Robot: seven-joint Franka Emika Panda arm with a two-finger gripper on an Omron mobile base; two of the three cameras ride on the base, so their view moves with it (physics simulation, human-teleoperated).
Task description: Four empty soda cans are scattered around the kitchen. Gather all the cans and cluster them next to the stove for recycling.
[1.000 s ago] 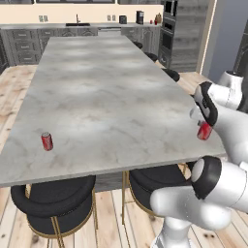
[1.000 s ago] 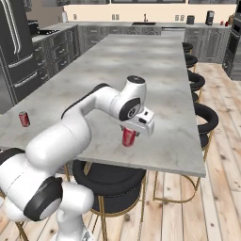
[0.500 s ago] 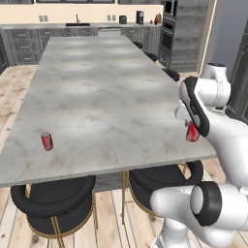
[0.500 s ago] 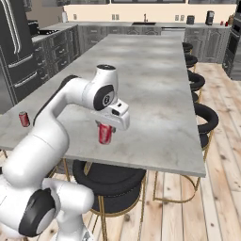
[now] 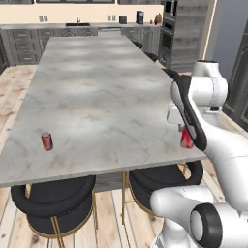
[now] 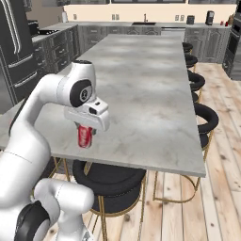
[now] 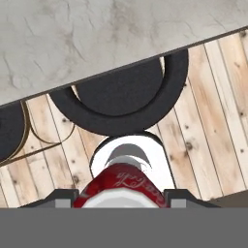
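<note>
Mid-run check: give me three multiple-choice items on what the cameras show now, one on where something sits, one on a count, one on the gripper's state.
1. Where does the nearest loose red soda can stand?
A. near the marble island's near left corner
B. on a black stool
C. on the plank floor

2. How many red cans show in the left base view?
A. one
B. two
C. four

3. What is the gripper doing?
A. hanging open over the counter
B. shut on a red can
C. shut on nothing

Answers:
1 A: the can stands upright on the grey marble island top, close to its near left corner.
2 C: one stands on the island, two on the far counter, and the held red can shows at the arm on the right.
3 B: the right base view shows that can hanging between the fingers, by the island's near edge.
</note>
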